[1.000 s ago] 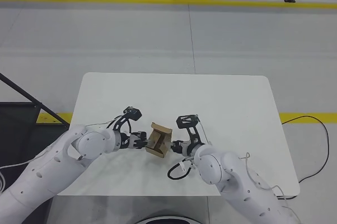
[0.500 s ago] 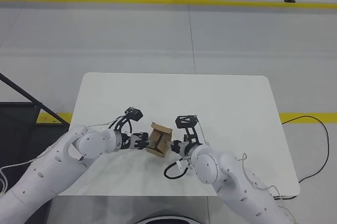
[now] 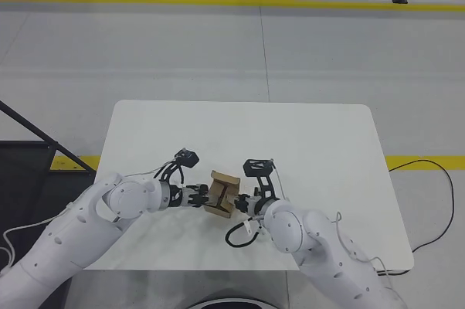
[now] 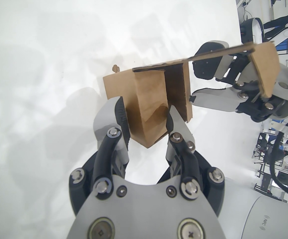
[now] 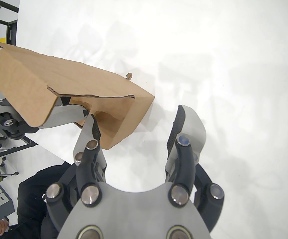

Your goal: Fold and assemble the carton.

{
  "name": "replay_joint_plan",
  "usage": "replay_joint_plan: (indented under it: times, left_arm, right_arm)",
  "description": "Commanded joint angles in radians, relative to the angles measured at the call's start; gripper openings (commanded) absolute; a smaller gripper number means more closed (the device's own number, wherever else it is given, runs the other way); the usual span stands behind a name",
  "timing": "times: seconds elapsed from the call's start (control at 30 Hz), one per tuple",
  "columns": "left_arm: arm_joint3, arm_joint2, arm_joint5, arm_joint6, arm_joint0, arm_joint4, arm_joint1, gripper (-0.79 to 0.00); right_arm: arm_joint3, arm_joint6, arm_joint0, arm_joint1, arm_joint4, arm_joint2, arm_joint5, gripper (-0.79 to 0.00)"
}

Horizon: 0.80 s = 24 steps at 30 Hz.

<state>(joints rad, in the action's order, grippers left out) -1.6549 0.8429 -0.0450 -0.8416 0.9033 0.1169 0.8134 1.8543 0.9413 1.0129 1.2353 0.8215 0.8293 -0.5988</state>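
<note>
Both my arms have edged in on the carton (image 4: 149, 93) — my left claw (image 4: 146, 115) pinches its folded corner, my right claw (image 5: 136, 114) gapes wide, one finger against its opposite edge.

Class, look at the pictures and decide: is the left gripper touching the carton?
Touching. The left wrist view shows the left gripper with both fingers pressed against opposite sides of the carton, with no gap.

Matt, apparently corrugated cardboard carton (image 4: 149, 105)
</note>
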Motion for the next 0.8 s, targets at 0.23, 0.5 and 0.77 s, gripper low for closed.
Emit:
replay_joint_plan:
  times: [0.23, 0.5, 0.77]
  left_arm:
    - [-0.012, 0.010, 0.019, 0.006, 0.017, -0.017, 0.011, -0.394]
    - [-0.018, 0.014, 0.029, 0.011, 0.026, -0.028, 0.023, -0.397]
    - [-0.015, 0.015, 0.032, 0.008, 0.030, -0.027, 0.034, -0.422]
  right_arm:
    - [0.020, 0.033, 0.023, 0.001, 0.003, 0.022, 0.001, -0.203]
    - [0.014, 0.051, 0.020, 0.008, 0.017, 0.018, 0.006, -0.289]
    - [0.003, 0.062, 0.014, 0.017, 0.033, 0.011, 0.001, -0.422]
